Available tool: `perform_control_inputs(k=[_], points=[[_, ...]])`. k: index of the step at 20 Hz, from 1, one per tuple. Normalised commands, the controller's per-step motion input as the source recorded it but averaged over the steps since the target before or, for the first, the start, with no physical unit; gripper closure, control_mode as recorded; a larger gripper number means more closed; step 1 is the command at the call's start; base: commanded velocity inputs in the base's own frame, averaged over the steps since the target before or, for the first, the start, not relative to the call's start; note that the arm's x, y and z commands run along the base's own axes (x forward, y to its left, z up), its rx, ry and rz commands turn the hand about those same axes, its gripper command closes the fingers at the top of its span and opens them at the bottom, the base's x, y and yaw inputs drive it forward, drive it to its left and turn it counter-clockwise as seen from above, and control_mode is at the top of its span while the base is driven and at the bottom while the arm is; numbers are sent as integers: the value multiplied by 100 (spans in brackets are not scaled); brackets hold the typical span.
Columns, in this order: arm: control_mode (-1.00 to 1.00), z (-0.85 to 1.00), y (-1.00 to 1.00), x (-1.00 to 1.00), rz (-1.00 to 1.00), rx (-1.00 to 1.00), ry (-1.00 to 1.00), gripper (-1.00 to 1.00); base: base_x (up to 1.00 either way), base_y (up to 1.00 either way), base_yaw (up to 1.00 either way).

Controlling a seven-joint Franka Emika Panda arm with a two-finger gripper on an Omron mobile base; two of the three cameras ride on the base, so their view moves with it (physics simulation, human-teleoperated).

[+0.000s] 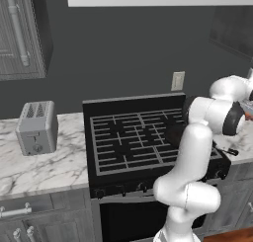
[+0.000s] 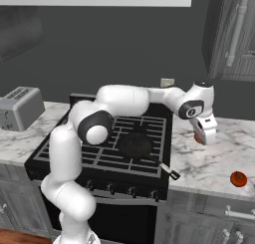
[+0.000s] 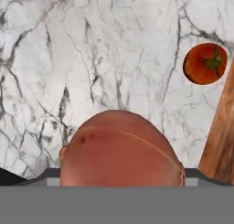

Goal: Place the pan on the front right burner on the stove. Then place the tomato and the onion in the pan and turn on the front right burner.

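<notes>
The black pan (image 2: pixel 135 144) sits on the front right burner of the stove (image 2: pixel 89 156), its long handle (image 2: pixel 168 170) pointing toward the front right corner. In the left base view my arm hides most of the pan (image 1: pixel 171 136). Right of the stove, just over the marble counter (image 2: pixel 214 163), my gripper (image 2: pixel 201 138) points down and is shut on the tan-orange onion (image 2: pixel 197 137). In the hand view the onion (image 3: pixel 121 147) bulges up large at the bottom. The red tomato (image 2: pixel 238 179) lies alone on the counter near its front edge, the tomato (image 3: pixel 205 64) with its green stem up.
A grey toaster (image 1: pixel 37 127) stands on the counter left of the stove. Knobs (image 2: pixel 119 188) line the stove's front edge. A wall outlet (image 1: pixel 177 81) sits behind the stove. A brown wooden surface (image 3: pixel 221 141) lies beyond the counter edge in the hand view.
</notes>
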Motion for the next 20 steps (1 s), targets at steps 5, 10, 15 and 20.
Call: perform_control_inputs(k=[5, 10, 15, 20], points=[[-100, 33, 100, -61, -4, 10, 5, 100, 0, 0, 0], [-100, 35, 90, -42, -5, 7, 1, 100, 0, 0, 0], [-100, 48, 67, -4, -3, 2, 0, 100, 0, 0, 0], [-100, 32, 56, 5, 0, 5, 7, 100, 0, 0, 0]])
